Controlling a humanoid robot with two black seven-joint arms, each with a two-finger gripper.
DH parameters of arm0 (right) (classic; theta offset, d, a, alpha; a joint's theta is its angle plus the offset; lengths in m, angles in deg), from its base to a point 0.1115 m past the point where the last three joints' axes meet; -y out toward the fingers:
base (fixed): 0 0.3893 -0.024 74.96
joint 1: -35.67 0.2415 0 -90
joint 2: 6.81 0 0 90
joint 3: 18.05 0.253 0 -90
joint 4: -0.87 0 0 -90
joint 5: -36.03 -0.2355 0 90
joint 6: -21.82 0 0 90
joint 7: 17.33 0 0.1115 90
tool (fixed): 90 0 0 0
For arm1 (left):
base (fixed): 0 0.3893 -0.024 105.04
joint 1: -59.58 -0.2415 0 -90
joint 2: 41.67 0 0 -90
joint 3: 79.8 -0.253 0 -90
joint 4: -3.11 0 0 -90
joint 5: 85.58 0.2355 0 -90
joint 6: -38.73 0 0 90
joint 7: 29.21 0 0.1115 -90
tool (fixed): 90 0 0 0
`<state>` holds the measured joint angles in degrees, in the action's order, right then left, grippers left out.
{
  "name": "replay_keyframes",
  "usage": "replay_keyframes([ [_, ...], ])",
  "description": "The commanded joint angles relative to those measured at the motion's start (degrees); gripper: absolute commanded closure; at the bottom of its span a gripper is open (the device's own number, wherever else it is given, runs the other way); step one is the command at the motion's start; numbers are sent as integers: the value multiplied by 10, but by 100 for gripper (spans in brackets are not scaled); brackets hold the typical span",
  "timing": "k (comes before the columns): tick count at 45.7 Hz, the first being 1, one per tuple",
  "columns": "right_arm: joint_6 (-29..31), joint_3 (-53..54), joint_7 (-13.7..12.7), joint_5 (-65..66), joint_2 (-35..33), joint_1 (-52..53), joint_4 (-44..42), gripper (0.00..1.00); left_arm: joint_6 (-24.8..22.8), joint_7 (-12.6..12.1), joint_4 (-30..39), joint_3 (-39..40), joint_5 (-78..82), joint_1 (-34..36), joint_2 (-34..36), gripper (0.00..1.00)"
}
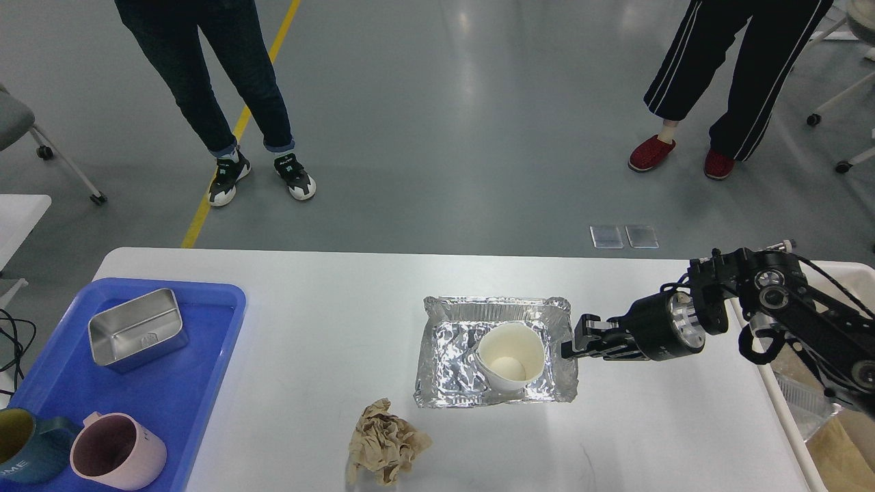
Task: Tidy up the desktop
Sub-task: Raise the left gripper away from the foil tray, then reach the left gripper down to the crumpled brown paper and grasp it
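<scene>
Desktop [328, 328] spans lower view, w/ blue tray [198, 383] at left edge. Foil tray [451, 342] center, paper cup [509, 355] inside. R gripper [573, 339] at foil tray's right rim; fingers closed.

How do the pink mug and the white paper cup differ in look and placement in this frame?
The pink mug has a handle; the white paper cup has none. The pink mug stands in the blue tray at the left of the desktop; the white paper cup sits in the foil tray near the middle, leaning a little, beside the right gripper. The mug looks thick-walled, the cup thin. Both are open at the top.
</scene>
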<state>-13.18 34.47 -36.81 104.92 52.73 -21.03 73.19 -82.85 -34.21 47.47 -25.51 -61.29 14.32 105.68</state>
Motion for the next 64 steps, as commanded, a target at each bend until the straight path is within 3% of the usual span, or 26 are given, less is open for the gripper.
replay_keyframes([
  [1, 0, 0, 1, 0, -2, 2, 2, 100, -38, 3, -1, -73, 42, 79, -24, 2],
  [15, 0, 4, 1, -2, -5, 2, 6, 100, -48, 0, 1, -117, 182, 152, -145, 2],
  [21, 0, 9, 1, -2, -5, 1, 6, 100, -66, 1, 2, -176, 235, 190, -177, 2],
  [36, 0, 11, 1, 0, 2, 4, 3, 100, -234, -7, 5, -336, 270, 292, -237, 2],
  [40, 0, 11, 0, 0, 6, 4, 1, 100, -234, -42, 5, -354, 266, 305, -265, 2],
  [48, 0, 10, 0, 2, 10, 5, -11, 100, -234, -163, 7, -352, 262, 300, -331, 2],
  [52, 0, 11, 0, 3, 11, 7, -24, 100, -234, -209, 5, -357, 262, 295, -340, 2],
  [55, 0, 11, -8, 3, 11, 10, -39, 100, -234, -228, 6, -356, 256, 286, -350, 2],
  [64, 0, 11, -31, -4, 13, 26, -104, 100, -234, -244, 7, -356, 232, 249, -398, 2],
])
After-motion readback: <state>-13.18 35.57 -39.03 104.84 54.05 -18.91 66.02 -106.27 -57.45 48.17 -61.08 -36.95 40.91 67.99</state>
